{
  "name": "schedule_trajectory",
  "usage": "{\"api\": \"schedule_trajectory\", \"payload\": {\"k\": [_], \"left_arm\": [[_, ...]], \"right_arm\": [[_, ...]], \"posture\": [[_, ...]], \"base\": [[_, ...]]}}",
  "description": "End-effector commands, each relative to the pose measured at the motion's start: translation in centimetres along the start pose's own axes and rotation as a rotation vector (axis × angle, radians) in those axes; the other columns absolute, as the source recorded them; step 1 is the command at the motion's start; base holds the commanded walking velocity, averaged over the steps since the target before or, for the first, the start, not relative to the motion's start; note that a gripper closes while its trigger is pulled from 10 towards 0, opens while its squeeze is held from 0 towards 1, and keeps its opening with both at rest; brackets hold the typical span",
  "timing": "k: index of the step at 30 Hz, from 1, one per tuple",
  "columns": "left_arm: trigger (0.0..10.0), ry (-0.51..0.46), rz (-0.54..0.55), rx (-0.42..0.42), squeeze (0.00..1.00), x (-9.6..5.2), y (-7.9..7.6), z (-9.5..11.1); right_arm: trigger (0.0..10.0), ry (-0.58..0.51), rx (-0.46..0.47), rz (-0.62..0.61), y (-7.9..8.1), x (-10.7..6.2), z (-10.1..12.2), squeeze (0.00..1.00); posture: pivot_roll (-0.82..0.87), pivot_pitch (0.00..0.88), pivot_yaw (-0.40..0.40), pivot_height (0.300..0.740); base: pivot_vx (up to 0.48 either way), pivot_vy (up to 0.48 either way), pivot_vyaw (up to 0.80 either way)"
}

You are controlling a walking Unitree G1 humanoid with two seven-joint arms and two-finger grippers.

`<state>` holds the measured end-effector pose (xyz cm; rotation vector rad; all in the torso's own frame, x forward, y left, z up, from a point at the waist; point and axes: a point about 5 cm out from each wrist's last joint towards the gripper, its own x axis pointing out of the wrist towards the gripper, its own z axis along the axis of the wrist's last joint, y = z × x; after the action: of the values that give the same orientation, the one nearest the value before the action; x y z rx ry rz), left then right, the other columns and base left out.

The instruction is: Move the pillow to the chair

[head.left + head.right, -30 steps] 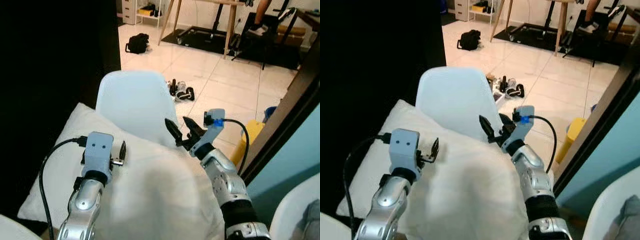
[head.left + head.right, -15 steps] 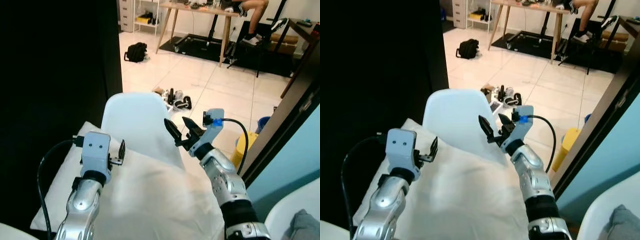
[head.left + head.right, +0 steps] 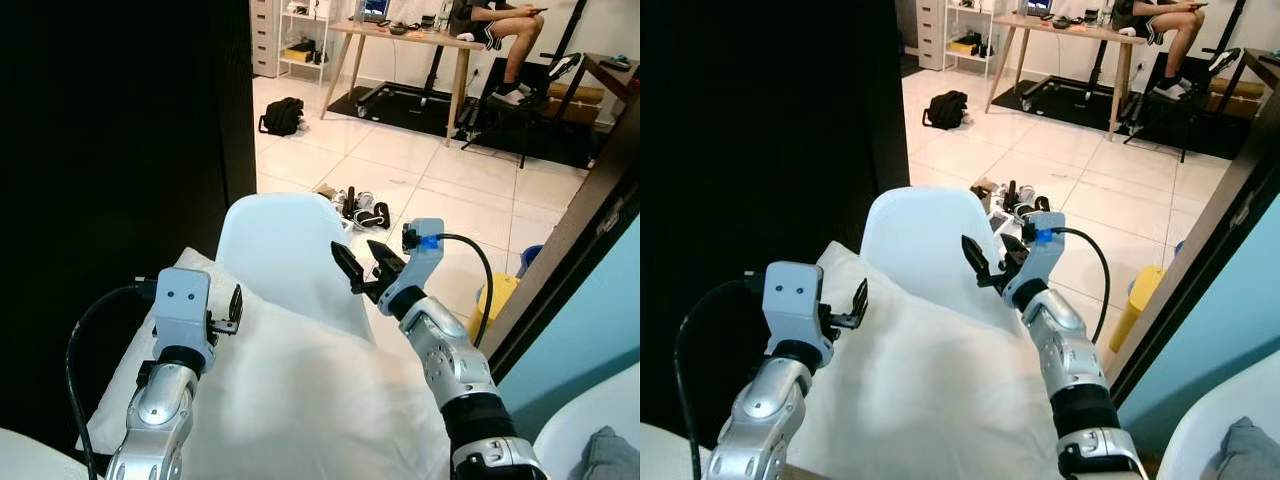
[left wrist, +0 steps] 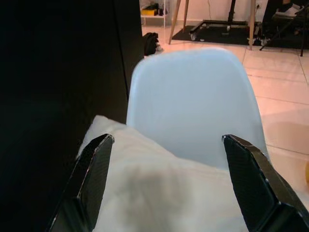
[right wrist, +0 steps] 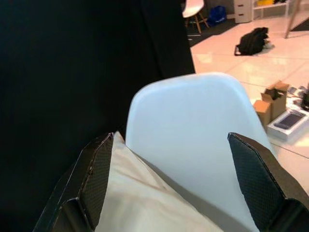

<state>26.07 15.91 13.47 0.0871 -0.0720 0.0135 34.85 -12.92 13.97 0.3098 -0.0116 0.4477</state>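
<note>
In the left eye view the pillow [image 3: 300,400] is lying on the table, its far edge in front of the white backrest. The left gripper [image 3: 236,305] is hovering over the pillow's near-left part, fingers apart and holding nothing. The right gripper [image 3: 362,268] is hanging above the pillow's right side, just in front of the backrest, fingers spread wide and also empty. Beyond them a bag [image 3: 280,115] is sitting on the tiled floor, and a person [image 3: 495,20] is sitting at a desk far behind.

The right eye view is showing the same layout — the pillow lying on the table below both grippers, the backrest rising just past their tips.

In the left wrist view the two fingers [image 4: 94,179] are standing wide apart, with the pillow's edge directly beneath and the backrest straight ahead.

In the right wrist view the fingers [image 5: 96,174] are equally wide, a pillow corner below them and the chair ahead.

Judging by its creases and sag, the pillow is looking soft, light and bulky — not fragile. It would likely fold under a one-sided pinch, so taking both side edges with a deep bite of fabric seems best.
</note>
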Motion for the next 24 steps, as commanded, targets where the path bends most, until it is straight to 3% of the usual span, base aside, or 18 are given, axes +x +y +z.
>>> {"api": "schedule_trajectory", "payload": {"k": [1,24], "left_arm": [[10.0,0.049,-0.009,-0.016,0.0,-0.1,-0.07,-0.93],[10.0,0.093,-0.024,-0.041,0.0,0.34,0.12,-1.61]], "right_arm": [[10.0,0.022,0.014,-0.014,-0.27,-0.06,-0.36,0.0],[10.0,0.034,0.029,-0.02,-0.27,0.25,-0.51,0.0]], "posture": [[0.03,0.0,-0.078,0.74],[0.03,0.0,-0.075,0.74]], "base": [[-0.48,0.0,0.0],[-0.48,0.0,0.0]]}}
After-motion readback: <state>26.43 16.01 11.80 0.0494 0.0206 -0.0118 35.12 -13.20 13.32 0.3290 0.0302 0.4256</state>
